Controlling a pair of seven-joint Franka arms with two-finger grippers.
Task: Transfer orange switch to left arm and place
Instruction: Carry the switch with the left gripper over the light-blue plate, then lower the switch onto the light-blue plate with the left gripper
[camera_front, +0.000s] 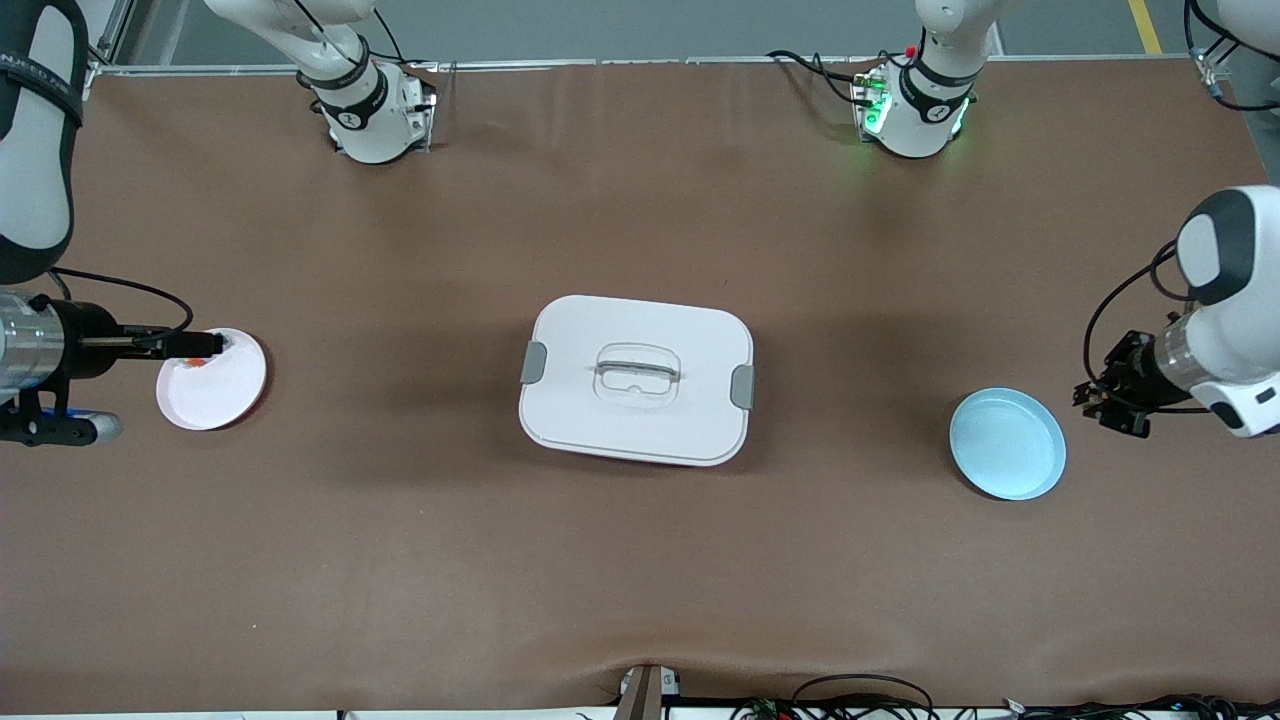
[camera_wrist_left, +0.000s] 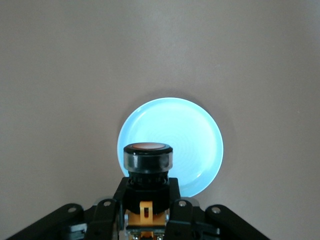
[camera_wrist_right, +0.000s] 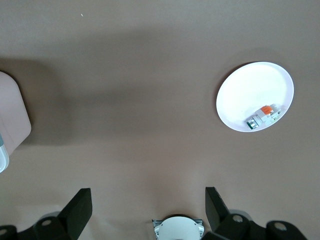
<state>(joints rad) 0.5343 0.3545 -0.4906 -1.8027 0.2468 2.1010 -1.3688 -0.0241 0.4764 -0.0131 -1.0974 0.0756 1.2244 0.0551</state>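
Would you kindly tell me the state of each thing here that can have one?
left pincer: shut on the orange switch, in the air by the blue plate.
orange switch: held, not set down.
right pincer: open, holding nothing.
box: lid on.
blue plate: empty.
pink plate: holds a small orange-and-white part.

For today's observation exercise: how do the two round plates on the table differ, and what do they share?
The pink plate lies toward the right arm's end of the table; the blue plate lies toward the left arm's end. The pink plate holds a small orange-and-white part; the blue plate is empty. Both are round, shallow, and flank the box.
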